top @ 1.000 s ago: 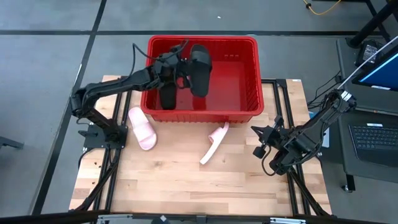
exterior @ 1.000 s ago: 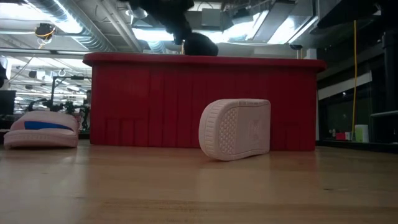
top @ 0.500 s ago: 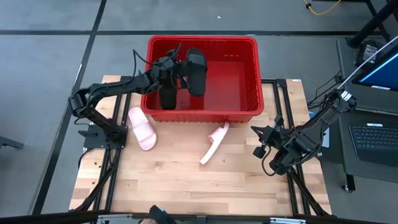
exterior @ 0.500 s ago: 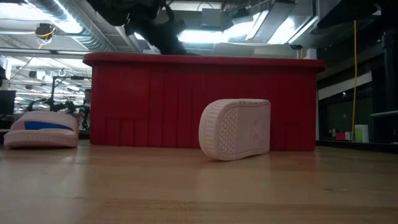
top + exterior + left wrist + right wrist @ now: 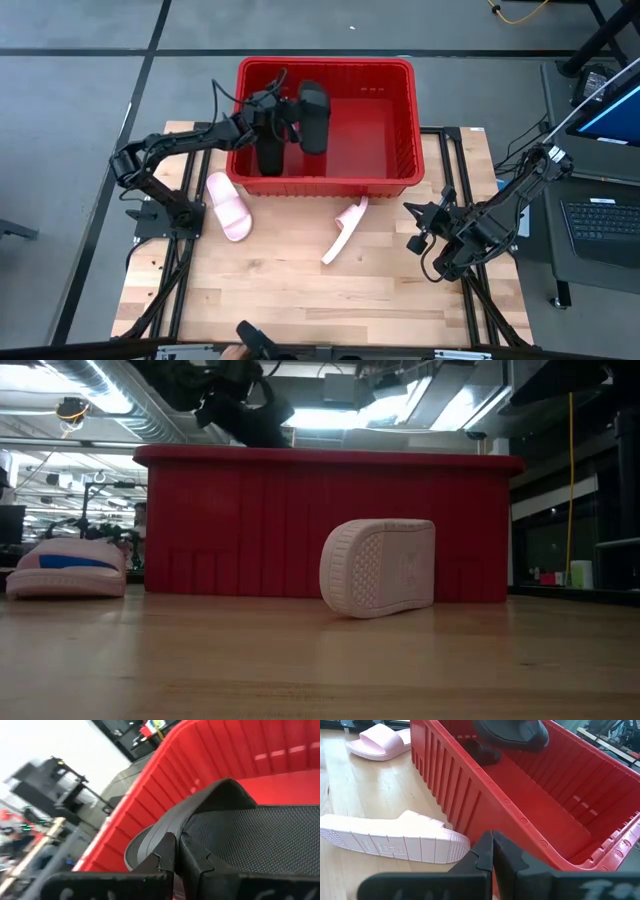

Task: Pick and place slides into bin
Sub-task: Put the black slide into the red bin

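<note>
The red bin (image 5: 385,150) stands at the table's far side. My left gripper (image 5: 287,118) reaches over its left wall, shut on a black slide (image 5: 314,118) held inside the bin. A second black slide (image 5: 270,155) lies in the bin's left part. One pink slide (image 5: 228,205) lies sole-down on the table left of the bin. Another pink slide (image 5: 343,230) stands on its long edge, its far end against the bin's near wall. My right gripper (image 5: 410,212) hangs shut over the table's right side, holding nothing. My left gripper pinches the black slide's strap at its edge (image 5: 167,837) between its two fingers (image 5: 197,862). The fingers come nearly level from the table's left, over the bin's left wall. The slide is lifted clear, above the bin's floor, its length running near to far.
The bin's right half (image 5: 375,130) holds nothing. Bare wood (image 5: 300,290) spreads across the table's near half. A dark object (image 5: 255,340) pokes in at the near edge. A laptop (image 5: 600,225) sits beyond the right edge.
My left gripper has sunk into the bin and gone a little toward the table's left, still shut on the black slide. The slide, which showed above the bin's rim in the low view, now sits below it.
</note>
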{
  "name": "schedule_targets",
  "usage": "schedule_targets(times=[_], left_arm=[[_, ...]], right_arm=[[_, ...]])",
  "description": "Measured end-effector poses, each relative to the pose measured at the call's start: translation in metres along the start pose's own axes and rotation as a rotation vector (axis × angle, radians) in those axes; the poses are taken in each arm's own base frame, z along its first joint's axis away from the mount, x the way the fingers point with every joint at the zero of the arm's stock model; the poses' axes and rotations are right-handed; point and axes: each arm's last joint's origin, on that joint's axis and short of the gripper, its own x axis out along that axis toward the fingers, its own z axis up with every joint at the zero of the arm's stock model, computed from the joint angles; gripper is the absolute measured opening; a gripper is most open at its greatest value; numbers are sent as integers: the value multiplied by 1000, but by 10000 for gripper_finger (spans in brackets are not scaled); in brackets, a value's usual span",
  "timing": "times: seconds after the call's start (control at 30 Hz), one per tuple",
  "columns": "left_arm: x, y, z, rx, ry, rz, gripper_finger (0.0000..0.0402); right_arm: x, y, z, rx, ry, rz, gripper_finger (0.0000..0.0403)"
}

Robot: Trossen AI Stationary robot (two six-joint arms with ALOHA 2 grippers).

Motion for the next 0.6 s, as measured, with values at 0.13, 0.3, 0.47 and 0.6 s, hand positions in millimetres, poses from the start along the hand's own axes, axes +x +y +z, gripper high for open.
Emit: schedule_targets(times=[0.13, 0.3, 0.47, 0.6], left_arm=[[1, 5, -5, -17, 0, -24, 3], [2, 9, -9, -39, 14, -19, 3], [2, -3, -26, -32, -1, -4, 3], [0, -10, -42, -12, -48, 32, 3]], right_arm=[[0, 0, 0, -1, 0, 0, 9], [0, 0, 0, -2, 0, 0, 9], [0, 0, 0, -3, 0, -1, 10], [0, 0, 0, -4, 0, -1, 10]])
